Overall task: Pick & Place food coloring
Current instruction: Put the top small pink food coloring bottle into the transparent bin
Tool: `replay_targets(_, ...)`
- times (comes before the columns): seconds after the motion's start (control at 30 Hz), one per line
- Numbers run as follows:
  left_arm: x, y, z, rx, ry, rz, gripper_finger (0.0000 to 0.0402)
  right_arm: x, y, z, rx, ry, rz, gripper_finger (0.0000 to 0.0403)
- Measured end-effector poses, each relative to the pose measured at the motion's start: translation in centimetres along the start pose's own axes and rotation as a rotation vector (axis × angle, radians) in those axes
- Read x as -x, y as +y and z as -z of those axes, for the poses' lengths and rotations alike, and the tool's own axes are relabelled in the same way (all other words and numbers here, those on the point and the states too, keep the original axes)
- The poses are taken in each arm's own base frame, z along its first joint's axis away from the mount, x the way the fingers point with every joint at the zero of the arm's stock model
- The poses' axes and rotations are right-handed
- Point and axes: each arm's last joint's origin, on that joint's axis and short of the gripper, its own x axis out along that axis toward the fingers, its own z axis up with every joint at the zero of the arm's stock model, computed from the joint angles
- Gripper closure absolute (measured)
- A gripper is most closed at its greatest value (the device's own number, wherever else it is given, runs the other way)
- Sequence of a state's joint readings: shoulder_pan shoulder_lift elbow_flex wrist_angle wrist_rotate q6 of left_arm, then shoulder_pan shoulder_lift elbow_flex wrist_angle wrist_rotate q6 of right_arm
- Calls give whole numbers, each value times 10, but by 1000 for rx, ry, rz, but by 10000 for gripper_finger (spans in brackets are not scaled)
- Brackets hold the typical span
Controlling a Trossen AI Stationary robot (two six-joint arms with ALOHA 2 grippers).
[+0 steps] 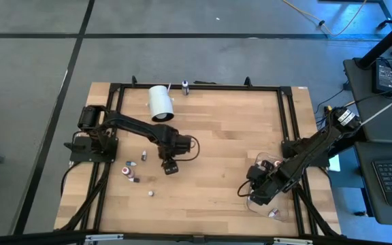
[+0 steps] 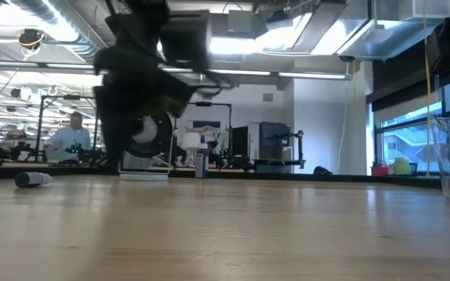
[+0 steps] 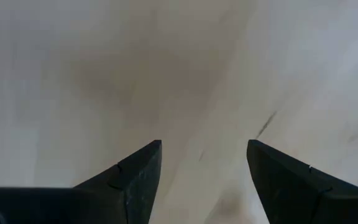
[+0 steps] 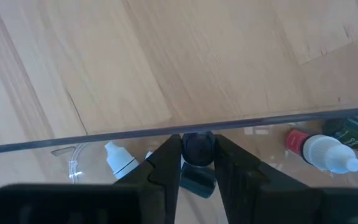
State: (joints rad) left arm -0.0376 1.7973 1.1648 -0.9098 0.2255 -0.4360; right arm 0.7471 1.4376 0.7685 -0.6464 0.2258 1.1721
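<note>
Several tiny food coloring bottles lie on the wood left of the centre (image 1: pixel 135 178), by my left gripper (image 1: pixel 171 167). That gripper hovers open over bare wood (image 3: pixel 204 149) and touches nothing. My right gripper (image 1: pixel 257 193) is at the clear container (image 1: pixel 267 163) near the table's right edge. It is shut on a small dark bottle (image 4: pixel 197 149). Other bottles lie in the container: a white-capped one (image 4: pixel 120 159), a red one (image 4: pixel 319 149) and a dark green one (image 4: pixel 355 134). One more bottle stands at the far edge (image 1: pixel 186 86). My right gripper pinches the dark bottle by its dark body between the two fingers, coming from above and pointing down into the clear container. The bottle's dark body (image 4: pixel 197 179) reaches below the fingers. Whether it rests on the container's floor cannot be told.
A large white cylinder (image 1: pixel 160 102) lies near the far edge, left of the centre. The container's clear rim (image 4: pixel 104 132) runs across in front of my right gripper's fingers. A black frame (image 1: pixel 288 116) borders the table. Bare wood lies between the two arms.
</note>
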Motion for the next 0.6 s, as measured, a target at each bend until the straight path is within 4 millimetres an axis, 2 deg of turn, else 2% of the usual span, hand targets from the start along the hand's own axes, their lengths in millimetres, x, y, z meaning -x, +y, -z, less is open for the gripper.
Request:
replay_targets(0.1, 0, 3, 8, 70, 65, -57, 171, 0, 0, 0, 0, 0, 0, 308)
replay_targets(0.2, -1, -1, 13, 56, 97, -75, 172, 0, 0, 0, -1, 0, 0, 308)
replay_targets(0.33, -3, -10, 16, -15, 89, -68, 173, 0, 0, 0, -1, 0, 0, 298)
replay_targets(0.6, -10, -39, 23, -210, 23, -29, 176, 0, 0, 0, -1, -13, 8, 244)
